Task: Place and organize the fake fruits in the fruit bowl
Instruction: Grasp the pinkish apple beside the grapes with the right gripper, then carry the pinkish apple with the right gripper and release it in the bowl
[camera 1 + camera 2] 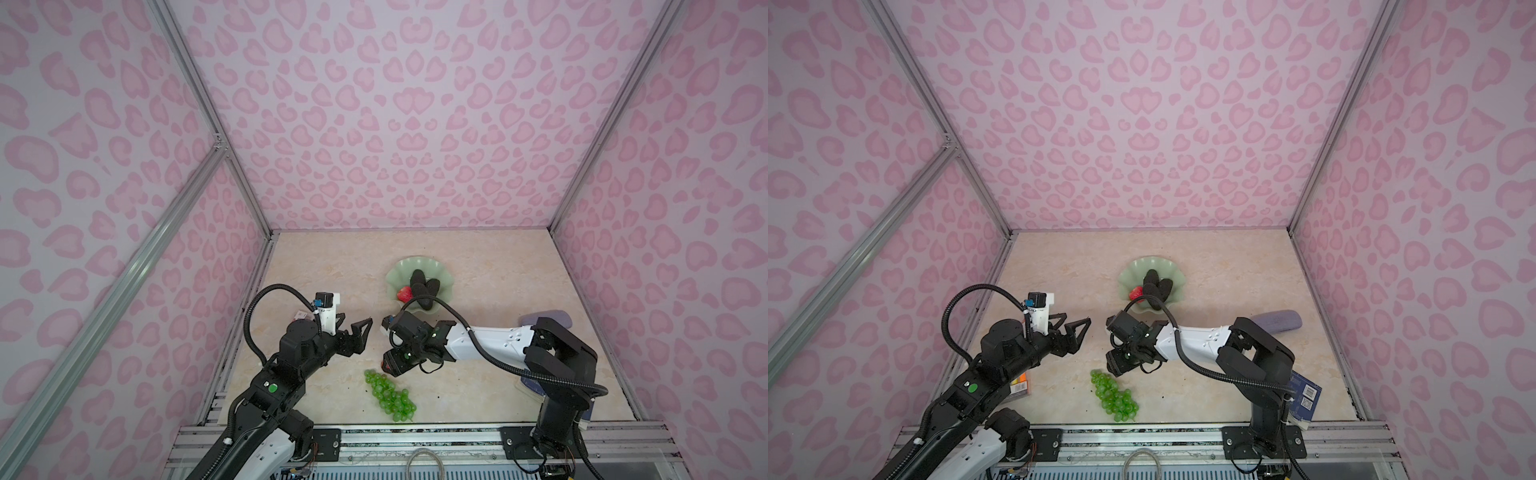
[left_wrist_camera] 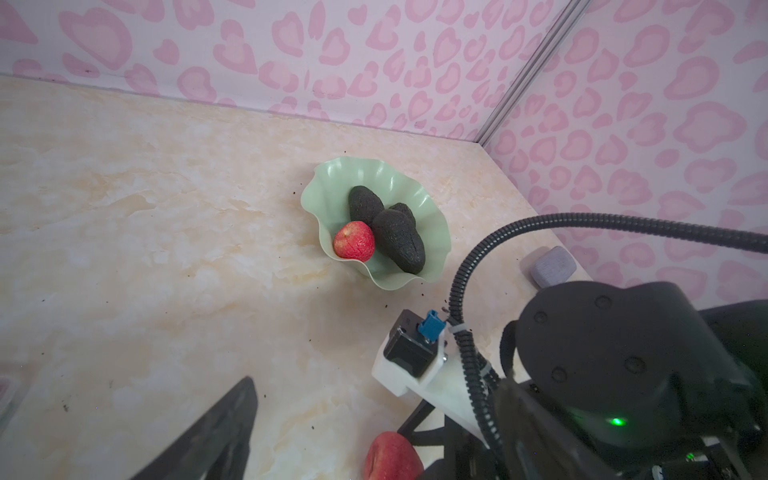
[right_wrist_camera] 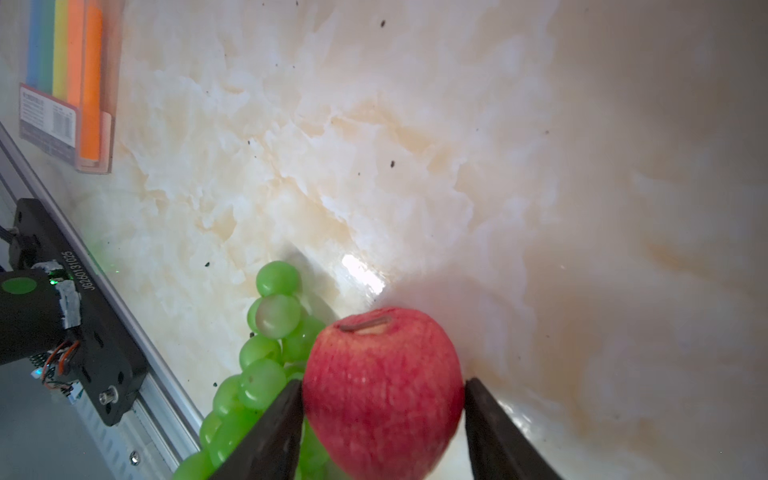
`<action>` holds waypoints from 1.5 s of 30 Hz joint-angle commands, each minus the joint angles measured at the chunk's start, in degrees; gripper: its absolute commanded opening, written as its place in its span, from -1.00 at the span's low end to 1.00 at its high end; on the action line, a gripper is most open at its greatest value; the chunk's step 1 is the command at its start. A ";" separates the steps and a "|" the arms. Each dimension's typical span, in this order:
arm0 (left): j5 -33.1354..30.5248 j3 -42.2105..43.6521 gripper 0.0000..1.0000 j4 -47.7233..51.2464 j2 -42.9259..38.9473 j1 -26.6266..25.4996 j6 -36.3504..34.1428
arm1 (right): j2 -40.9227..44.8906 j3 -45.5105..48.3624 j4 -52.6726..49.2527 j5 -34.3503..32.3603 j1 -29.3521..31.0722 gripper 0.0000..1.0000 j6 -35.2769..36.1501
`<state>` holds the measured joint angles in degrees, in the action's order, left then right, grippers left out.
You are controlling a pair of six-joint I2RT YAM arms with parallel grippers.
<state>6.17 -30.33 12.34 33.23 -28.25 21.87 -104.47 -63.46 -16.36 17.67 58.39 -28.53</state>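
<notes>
Red-pink round fake fruit [image 3: 382, 395], just beside bunch of translucent green grapes [image 3: 266, 374], pinched by right gripper [image 3: 383, 382], both fingers [image 3: 270, 436] in contact. Farther back, pale mint-green glossy scalloped bowl [image 1: 415, 262] holds three black bumpy avocado pieces [image 1: 419, 286] and second red-pink fruit [image 1: 404, 294]. Left gripper [image 1: 356, 322] spread wide, empty.

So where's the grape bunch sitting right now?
The grape bunch lies on the table near its front edge, centre in both top views, right beside the red fruit between the right gripper's fingers, well short of the fruit bowl.
</notes>
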 commanded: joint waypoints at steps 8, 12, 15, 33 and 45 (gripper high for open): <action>-0.36 -0.04 0.81 0.10 -0.01 -0.05 -0.07 | 5.24 0.01 -2.76 -4.68 -3.92 -0.35 1.79; -0.47 0.22 0.81 -0.45 0.12 -0.05 -0.07 | 11.16 -0.21 -5.27 -9.81 -9.05 -0.39 5.65; -0.46 0.13 0.81 -0.51 0.58 -0.05 -0.24 | 13.25 -1.96 -6.31 -13.94 -14.88 -0.40 8.65; -0.57 -0.16 0.81 -0.38 1.22 -0.05 -0.60 | -9.57 -24.25 0.41 -20.38 -29.46 -0.39 15.15; 1.14 -0.07 0.82 -0.69 0.65 -0.05 -0.60 | -17.55 -29.86 -1.62 -15.97 -30.94 0.03 14.13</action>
<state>6.26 -30.33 12.38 34.22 -28.25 21.78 -121.99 -93.34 -16.88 0.25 27.42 -14.17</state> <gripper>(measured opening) 0.908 0.498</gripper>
